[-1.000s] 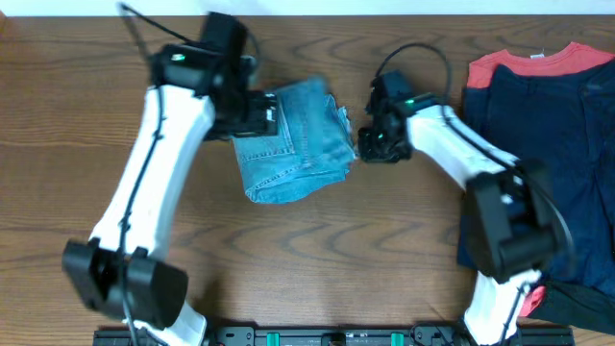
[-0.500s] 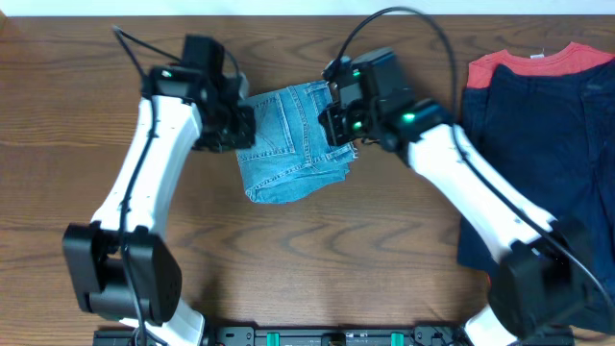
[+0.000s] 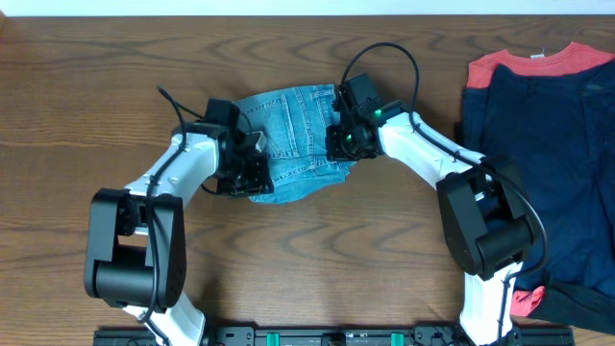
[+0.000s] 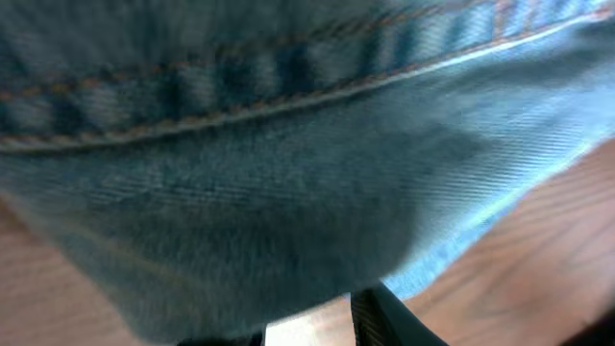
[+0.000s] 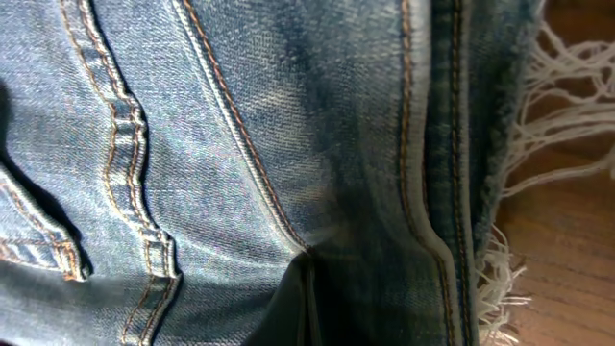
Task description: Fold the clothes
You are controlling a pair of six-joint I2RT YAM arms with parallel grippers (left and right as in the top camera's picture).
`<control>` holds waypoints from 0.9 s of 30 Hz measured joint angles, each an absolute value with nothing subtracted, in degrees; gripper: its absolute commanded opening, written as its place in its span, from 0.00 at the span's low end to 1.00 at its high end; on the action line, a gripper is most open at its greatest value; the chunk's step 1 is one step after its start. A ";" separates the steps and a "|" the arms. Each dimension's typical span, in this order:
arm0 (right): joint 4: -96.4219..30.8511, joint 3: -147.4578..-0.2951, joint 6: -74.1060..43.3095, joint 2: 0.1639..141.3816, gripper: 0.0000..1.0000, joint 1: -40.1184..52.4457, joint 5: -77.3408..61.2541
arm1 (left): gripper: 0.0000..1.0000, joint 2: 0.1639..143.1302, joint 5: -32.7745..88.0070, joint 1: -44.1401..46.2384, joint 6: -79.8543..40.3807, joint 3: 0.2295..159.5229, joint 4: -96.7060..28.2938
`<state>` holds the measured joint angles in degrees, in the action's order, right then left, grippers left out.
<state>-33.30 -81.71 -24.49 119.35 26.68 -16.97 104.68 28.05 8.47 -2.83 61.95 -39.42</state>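
Note:
The clothes, light-blue jeans point(image 3: 296, 135), lie folded into a compact bundle at the table's middle back. My left gripper point(image 3: 250, 171) is at the bundle's lower left edge. Denim point(image 4: 288, 173) fills the left wrist view and covers the fingertips point(image 4: 384, 322), so the jaws stand narrow around a thick fold. My right gripper point(image 3: 346, 140) rests on the bundle's right edge. In the right wrist view its dark fingers point(image 5: 306, 306) are pressed together, flat on the jeans point(image 5: 192, 144) beside a seam. White frayed hem threads point(image 5: 553, 106) hang off to the right.
A dark navy garment point(image 3: 543, 163) lies spread on a red shirt point(image 3: 538, 60) at the right side of the table. Brown wooden tabletop point(image 3: 317, 259) runs in front of the jeans. Black cables loop above both wrists.
Both arms swung in onto the jeans. The left jaws went from wide to narrow on the left edge. The right gripper moved from beside the right edge onto it and shut.

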 measured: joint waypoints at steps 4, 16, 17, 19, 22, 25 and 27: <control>-35.64 -81.58 -22.90 118.19 0.03 26.65 -17.72 | 0.34 104.66 24.14 8.56 -6.09 59.59 -35.29; -32.56 -80.88 -14.57 107.04 0.08 26.92 -17.19 | 0.68 104.90 22.02 -5.76 -10.04 71.50 -37.30; -31.73 -80.88 -14.39 106.96 0.08 26.92 -17.12 | 0.71 104.88 25.39 -6.59 -10.09 72.88 -38.72; -29.69 -80.88 -14.04 107.07 0.09 26.92 -17.10 | 0.80 104.79 32.84 -7.16 -10.15 74.43 -41.93; -26.26 -80.86 -13.72 107.85 0.10 26.92 -17.10 | 0.89 104.73 39.72 -5.96 -9.89 74.13 -46.57; -23.09 -80.88 -13.45 109.93 0.10 26.92 -17.10 | 0.98 104.73 43.18 -3.33 -9.56 71.75 -48.29; -22.15 -80.88 -13.37 112.44 0.09 26.92 -17.08 | 0.98 104.75 44.29 -1.63 -9.61 69.52 -47.90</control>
